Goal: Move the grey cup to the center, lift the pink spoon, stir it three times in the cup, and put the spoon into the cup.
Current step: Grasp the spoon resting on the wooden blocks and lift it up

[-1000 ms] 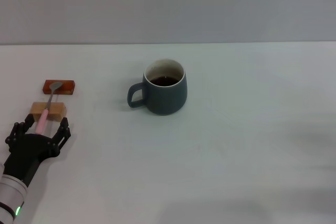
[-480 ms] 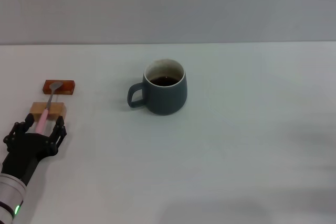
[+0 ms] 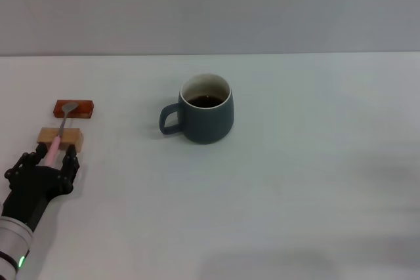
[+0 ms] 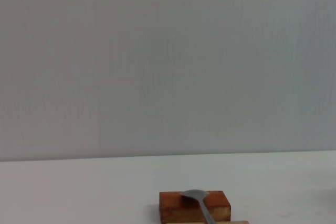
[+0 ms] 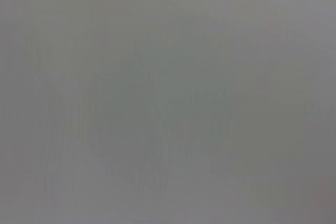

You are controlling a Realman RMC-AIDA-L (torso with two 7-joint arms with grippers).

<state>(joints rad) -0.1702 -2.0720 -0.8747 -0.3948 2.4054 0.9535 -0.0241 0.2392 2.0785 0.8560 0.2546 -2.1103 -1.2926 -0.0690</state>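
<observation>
The grey cup (image 3: 207,121) stands upright near the table's middle, handle towards my left, with dark liquid inside. The pink spoon (image 3: 59,134) lies across two blocks at the far left. Its metal bowl rests on the red-brown block (image 3: 73,108), and its pink handle crosses the tan block (image 3: 60,139). My left gripper (image 3: 50,158) is at the handle's near end, with a finger on each side and still apart. The left wrist view shows the spoon bowl (image 4: 195,195) on the red-brown block (image 4: 176,206). The right gripper is out of view.
The white table (image 3: 295,181) runs back to a grey wall. The right wrist view shows only plain grey.
My left gripper's fingers have drawn closer together around the spoon's pink handle. The cup and the spoon have not moved.
</observation>
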